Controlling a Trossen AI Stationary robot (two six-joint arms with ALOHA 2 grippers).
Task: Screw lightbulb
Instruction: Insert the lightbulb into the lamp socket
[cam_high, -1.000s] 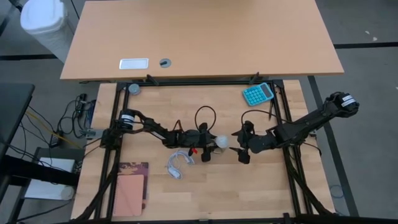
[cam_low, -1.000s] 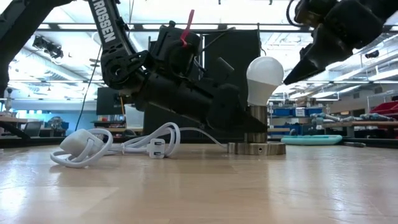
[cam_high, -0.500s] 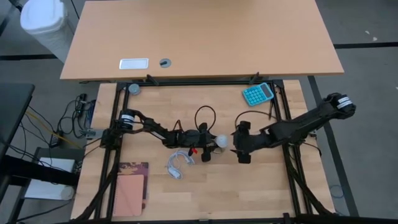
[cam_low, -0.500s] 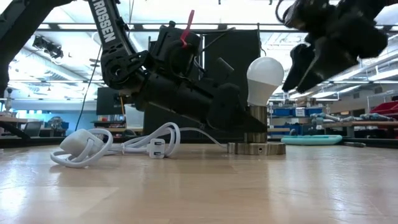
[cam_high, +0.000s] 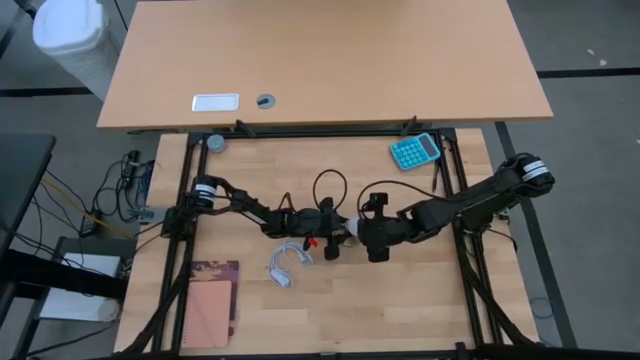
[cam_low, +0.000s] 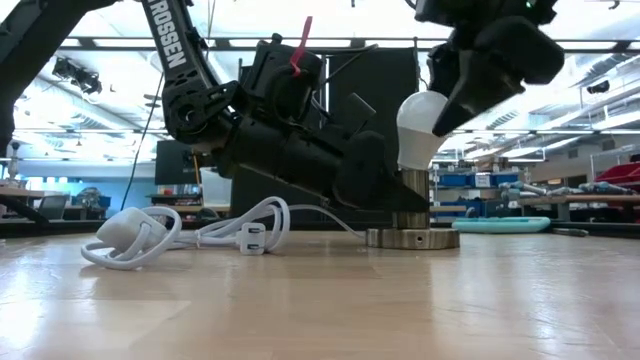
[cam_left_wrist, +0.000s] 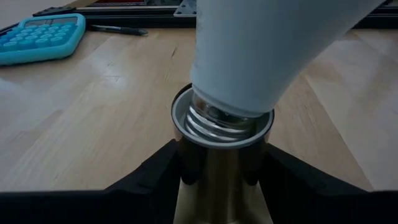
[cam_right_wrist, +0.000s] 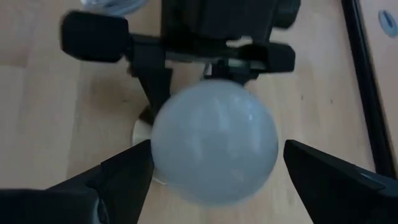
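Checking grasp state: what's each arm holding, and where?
Left gripper clamps the socket's metal barrel. Right gripper, jaws open around the lightbulb globe, holds nothing.

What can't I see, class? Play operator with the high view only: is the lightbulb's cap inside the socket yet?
Observer: In the left wrist view, the lightbulb has its cap in the socket, with silver threads showing at the rim.
Operator: Is the socket held?
Observer: Yes, the left gripper clamps its stem from both sides.
Operator: And the right gripper?
Observer: In the right wrist view, the right gripper is open, with one finger on each side of the globe.
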